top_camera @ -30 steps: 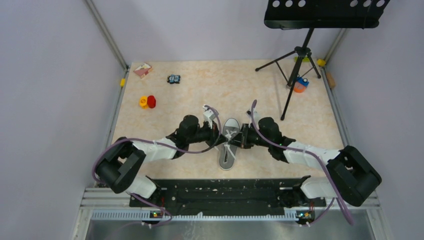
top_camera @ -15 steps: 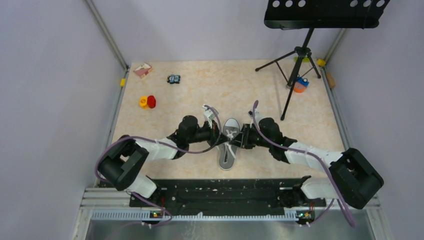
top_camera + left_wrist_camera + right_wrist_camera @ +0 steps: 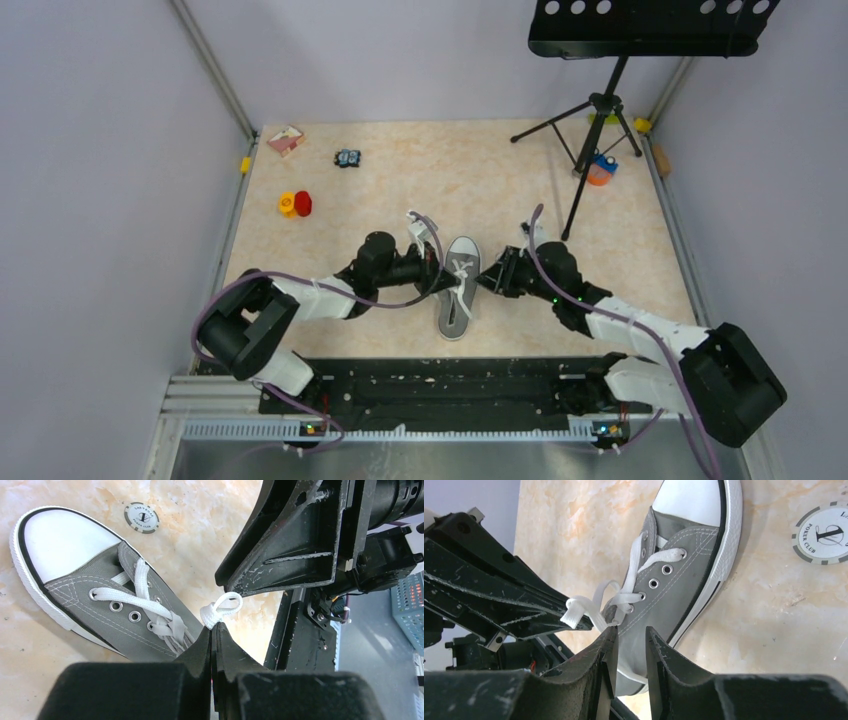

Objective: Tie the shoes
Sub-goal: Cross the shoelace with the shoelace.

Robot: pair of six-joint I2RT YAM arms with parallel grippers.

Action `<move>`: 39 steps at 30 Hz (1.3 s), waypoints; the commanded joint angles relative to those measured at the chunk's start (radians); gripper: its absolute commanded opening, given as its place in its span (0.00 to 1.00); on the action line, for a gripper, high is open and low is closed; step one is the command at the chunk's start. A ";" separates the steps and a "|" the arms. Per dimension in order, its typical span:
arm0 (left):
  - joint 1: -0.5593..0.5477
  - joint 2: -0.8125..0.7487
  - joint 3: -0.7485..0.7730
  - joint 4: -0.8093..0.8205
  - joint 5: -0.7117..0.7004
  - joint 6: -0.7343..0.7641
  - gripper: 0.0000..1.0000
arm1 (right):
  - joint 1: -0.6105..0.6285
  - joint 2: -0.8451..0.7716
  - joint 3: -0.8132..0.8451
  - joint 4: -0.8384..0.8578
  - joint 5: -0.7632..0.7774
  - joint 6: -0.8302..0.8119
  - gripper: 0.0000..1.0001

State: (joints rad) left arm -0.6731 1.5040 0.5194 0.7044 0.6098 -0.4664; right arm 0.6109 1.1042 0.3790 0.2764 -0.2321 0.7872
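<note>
pinching a lace loop (image 3: 209, 614), left jaws sit just above the sneaker (image 3: 85, 587)

Left pincer (image 3: 213, 630) tight on lace loop (image 3: 224, 608), right pincer (image 3: 630, 634) slightly apart

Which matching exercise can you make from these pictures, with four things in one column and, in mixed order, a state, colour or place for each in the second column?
Things
1. left gripper
2. right gripper
3. poker chip
4. toe cap

States, colours, places
A. plain white, at the front of the sneaker
B. shut on a loop of the lace
C. flat on the table, beside the sneaker
D. open, holding nothing

Pairs: 1-B, 2-D, 3-C, 4-A
</note>
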 commanded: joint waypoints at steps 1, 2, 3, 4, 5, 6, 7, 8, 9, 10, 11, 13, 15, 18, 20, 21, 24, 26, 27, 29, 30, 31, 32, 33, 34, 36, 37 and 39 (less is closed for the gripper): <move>0.001 0.007 -0.009 0.052 0.021 0.003 0.00 | -0.014 0.009 0.008 0.036 0.027 0.022 0.29; 0.001 0.007 -0.009 0.052 0.022 0.004 0.00 | -0.014 0.026 0.014 0.044 0.007 0.019 0.29; 0.001 0.006 -0.009 0.050 0.021 0.005 0.00 | -0.014 0.043 0.020 0.059 -0.015 0.018 0.29; 0.001 0.003 -0.009 0.048 0.020 0.006 0.00 | -0.014 0.060 0.024 0.077 -0.039 0.015 0.29; 0.001 0.004 -0.009 0.044 0.018 0.007 0.00 | -0.014 0.074 0.029 0.096 -0.063 0.011 0.29; 0.001 0.002 -0.007 0.042 0.018 0.009 0.00 | -0.014 0.091 0.036 0.105 -0.083 0.008 0.29; 0.001 0.001 -0.007 0.041 0.017 0.010 0.00 | -0.014 0.105 0.045 0.104 -0.097 0.003 0.29; 0.001 0.000 -0.007 0.040 0.016 0.011 0.00 | -0.014 0.119 0.050 0.109 -0.109 -0.001 0.29; 0.001 -0.002 -0.006 0.039 0.017 0.011 0.00 | -0.014 0.130 0.052 0.120 -0.121 -0.001 0.29; 0.001 -0.002 -0.004 0.037 0.017 0.012 0.00 | -0.014 0.136 0.052 0.129 -0.127 0.000 0.29; 0.001 -0.003 -0.004 0.035 0.017 0.012 0.00 | -0.014 0.138 0.051 0.139 -0.133 0.001 0.29; 0.001 -0.007 -0.003 0.034 0.017 0.011 0.00 | -0.014 0.143 0.051 0.147 -0.140 0.001 0.29; 0.001 -0.007 -0.002 0.034 0.016 0.012 0.00 | -0.014 0.157 0.054 0.165 -0.161 0.000 0.29; 0.000 -0.007 -0.001 0.030 0.019 0.015 0.00 | -0.014 0.172 0.046 0.211 -0.183 0.010 0.29; 0.001 -0.009 -0.001 0.027 0.020 0.016 0.00 | -0.014 0.180 0.044 0.231 -0.189 0.014 0.29; 0.001 -0.010 -0.002 0.025 0.020 0.017 0.00 | -0.014 0.186 0.044 0.241 -0.195 0.016 0.29; 0.001 -0.017 -0.005 0.014 0.019 0.025 0.00 | -0.014 0.194 0.037 0.275 -0.203 0.026 0.29; 0.001 -0.020 -0.007 0.004 0.018 0.033 0.00 | -0.014 0.191 0.032 0.280 -0.204 0.030 0.29; 0.001 -0.024 -0.009 0.001 0.017 0.036 0.00 | -0.014 0.190 0.032 0.279 -0.204 0.028 0.29; 0.000 -0.028 -0.011 -0.002 0.015 0.039 0.00 | -0.014 0.191 0.029 0.280 -0.204 0.027 0.29; 0.001 -0.028 -0.012 -0.002 0.016 0.041 0.00 | -0.014 0.193 0.028 0.283 -0.205 0.028 0.29; 0.001 -0.028 -0.012 -0.002 0.018 0.041 0.00 | -0.014 0.194 0.028 0.284 -0.207 0.028 0.29; 0.001 -0.028 -0.012 -0.002 0.021 0.041 0.00 | -0.014 0.197 0.028 0.287 -0.207 0.028 0.29; 0.001 -0.028 -0.010 -0.002 0.022 0.041 0.00 | -0.014 0.202 0.030 0.289 -0.207 0.027 0.29; 0.001 -0.027 -0.009 -0.003 0.023 0.041 0.00 | -0.014 0.207 0.030 0.293 -0.208 0.030 0.29; 0.001 -0.026 -0.007 -0.003 0.027 0.041 0.00 | -0.014 0.217 0.031 0.311 -0.209 0.036 0.29; 0.001 -0.026 -0.007 -0.003 0.028 0.041 0.00 | -0.014 0.220 0.031 0.321 -0.210 0.040 0.29; 0.001 -0.024 -0.008 -0.005 0.029 0.040 0.00 | -0.014 0.226 0.033 0.337 -0.210 0.044 0.29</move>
State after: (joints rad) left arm -0.6720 1.5013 0.5186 0.6815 0.6128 -0.4419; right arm 0.6052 1.3174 0.3824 0.5045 -0.4225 0.8169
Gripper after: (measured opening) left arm 0.008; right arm 0.289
